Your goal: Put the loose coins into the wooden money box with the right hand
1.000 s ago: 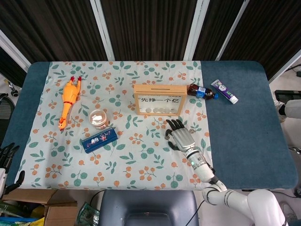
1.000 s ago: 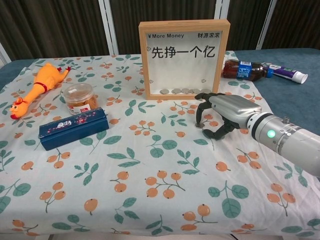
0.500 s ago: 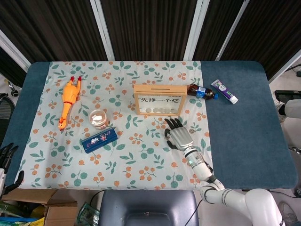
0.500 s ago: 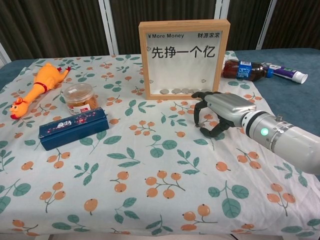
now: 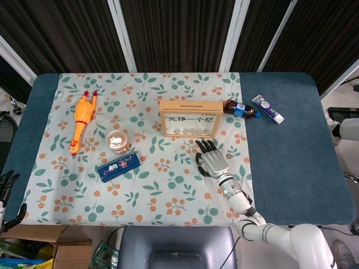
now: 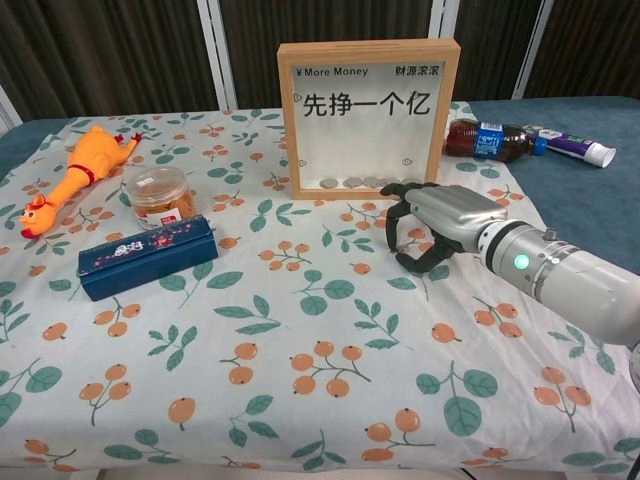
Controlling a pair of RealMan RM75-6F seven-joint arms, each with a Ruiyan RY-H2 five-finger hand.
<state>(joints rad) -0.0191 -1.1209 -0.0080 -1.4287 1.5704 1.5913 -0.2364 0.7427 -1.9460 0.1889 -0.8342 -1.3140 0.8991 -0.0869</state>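
The wooden money box point(image 5: 188, 119) point(image 6: 368, 115) stands upright at the table's middle, with a row of coins point(image 6: 365, 183) lying behind its clear front. My right hand point(image 5: 213, 162) point(image 6: 440, 225) rests palm down on the floral cloth just in front of the box's right corner. Its index finger bends down to meet the tip of the thumb curled underneath, and the other fingers reach out toward the box. No loose coin shows on the cloth; anything under the palm is hidden. My left hand point(image 5: 8, 188) hangs off the table's left edge with its fingers apart and nothing in it.
A rubber chicken point(image 5: 81, 120), a small lidded jar point(image 5: 117, 140) and a long blue box point(image 5: 116, 166) lie left of the money box. A cola bottle point(image 5: 241, 109) and a toothpaste tube point(image 5: 267, 109) lie at its right rear.
My right hand has crept a little to the left and toward the box along the cloth, index finger still bent toward the thumb. Nothing else has moved.
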